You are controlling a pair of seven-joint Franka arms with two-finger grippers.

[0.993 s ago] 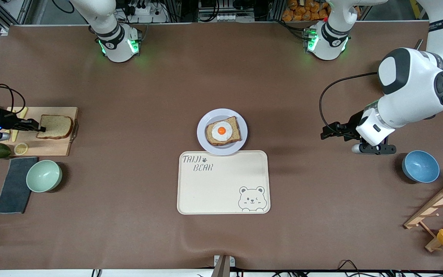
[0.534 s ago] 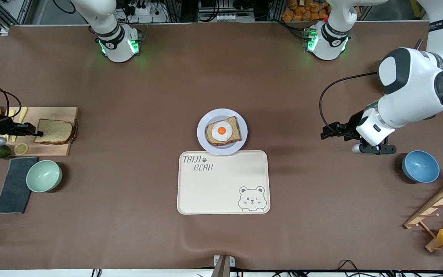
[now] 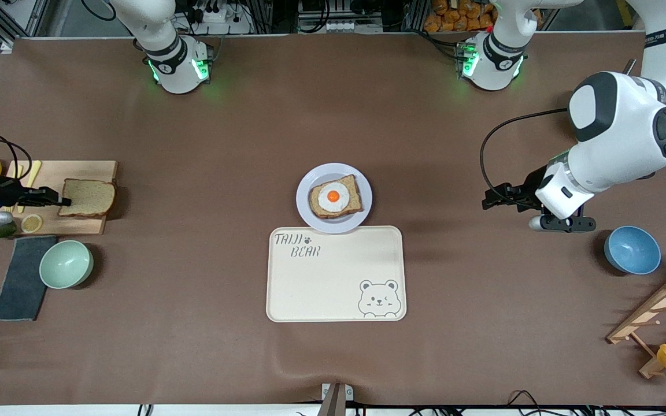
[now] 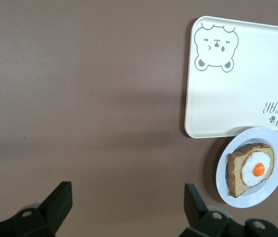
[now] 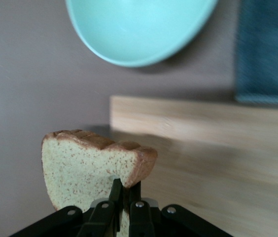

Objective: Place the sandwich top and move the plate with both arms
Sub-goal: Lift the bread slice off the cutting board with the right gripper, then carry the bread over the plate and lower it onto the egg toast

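The right end effector point(image 3: 66, 201) is clamped on one edge of the sandwich top point(image 3: 89, 197), holding the slice over the wooden cutting board point(image 3: 73, 222) at the right arm's end of the bench point(image 3: 206, 277). In the right wrist view the slim fingers point(image 5: 116, 193) pinch the bread point(image 5: 82, 168) at its crust, with the board point(image 5: 213, 143) under it and the mint bowl point(image 5: 134, 27) and a dark cloth point(image 5: 267, 49) close by. Seen from the front camera, the held slice sits at about 9 o'clock from the plate point(image 3: 305, 199)

The plate lies at mid-bench, carrying a darker slice topped with a fried egg point(image 3: 333, 197), and touches the 12 o'clock edge of the cream bear-printed tray point(image 3: 336, 283)

The left end effector point(image 3: 492, 199) waits with its jaws wide apart and empty, over bare bench at 3 o'clock from the plate, near the blue bowl point(image 3: 632, 250)
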